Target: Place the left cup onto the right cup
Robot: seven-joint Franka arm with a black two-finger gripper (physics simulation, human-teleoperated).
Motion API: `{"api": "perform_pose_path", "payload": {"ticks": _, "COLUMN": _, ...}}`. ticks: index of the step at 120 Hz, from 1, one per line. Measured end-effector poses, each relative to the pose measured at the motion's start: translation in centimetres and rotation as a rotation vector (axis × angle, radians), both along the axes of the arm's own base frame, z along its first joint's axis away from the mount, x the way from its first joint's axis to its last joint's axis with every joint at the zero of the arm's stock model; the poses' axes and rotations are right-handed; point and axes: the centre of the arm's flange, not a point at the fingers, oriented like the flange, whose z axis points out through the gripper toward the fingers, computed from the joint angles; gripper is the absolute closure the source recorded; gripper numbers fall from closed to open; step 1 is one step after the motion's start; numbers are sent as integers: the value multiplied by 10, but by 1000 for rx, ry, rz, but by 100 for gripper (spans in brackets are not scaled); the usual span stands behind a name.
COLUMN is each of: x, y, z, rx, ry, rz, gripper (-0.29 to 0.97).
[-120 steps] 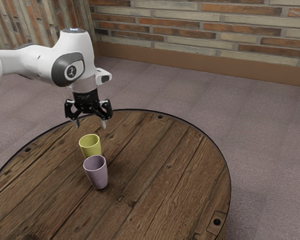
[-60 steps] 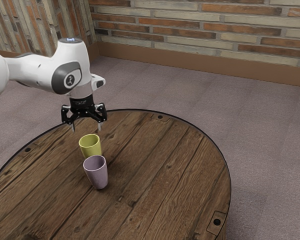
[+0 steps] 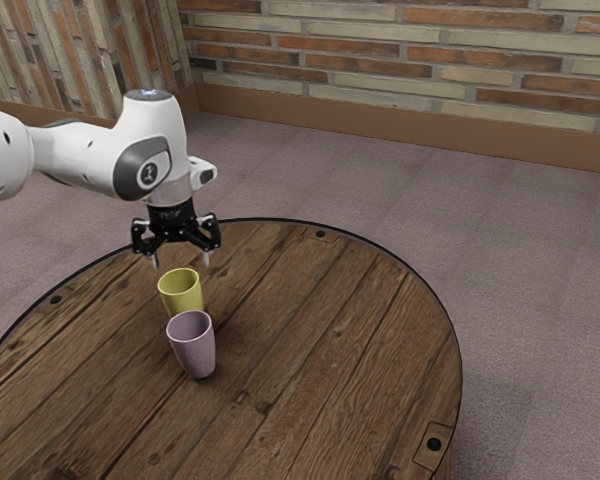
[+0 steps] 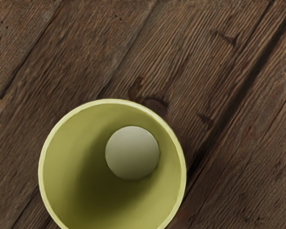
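Tabletop point(image 3: 330, 340), round and built of dark weathered planks with a thin black rim, stands on a grey-pink carpeted floor point(image 3: 500, 230) before a brick wall point(image 3: 400, 50). A white robot arm point(image 3: 80, 160) reaches in from the exterior view's left and bends down toward the far side of the tabletop. Its black jaws point straight down and are spread open, holding nothing. They hover just above a yellow-green cup point(image 3: 181, 292), one fingertip to either side of the cup's rim and a little higher than it, with a gap between them and the cup.

The yellow-green cup stands upright, mouth up, on the planks toward the exterior view's left. A pale purple cup point(image 3: 192, 342) stands upright just beside it, on the side nearer the camera. The purple cup's rim overlaps the foot of the yellow-green one in this view, so whether the two touch cannot be told.

The wrist view looks straight down into the yellow-green cup point(image 4: 112, 167). Its round rim, shaded inner wall and pale circular bottom are visible, and the grain of the tabletop point(image 4: 205, 71) runs diagonally around it.
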Motion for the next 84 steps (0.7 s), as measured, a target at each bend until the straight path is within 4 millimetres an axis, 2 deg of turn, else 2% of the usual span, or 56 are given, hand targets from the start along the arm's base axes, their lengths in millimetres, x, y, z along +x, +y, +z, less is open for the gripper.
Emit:
{"api": "perform_pose_path", "payload": {"ticks": 34, "x": 18, "y": -1, "z": -5, "rx": 2, "ry": -29, "rz": 2, "gripper": 0}}
{"api": "perform_pose_path", "payload": {"ticks": 84, "x": 25, "y": -1, "z": -39, "rx": -3, "ry": -7, "rz": 8, "gripper": 0}}
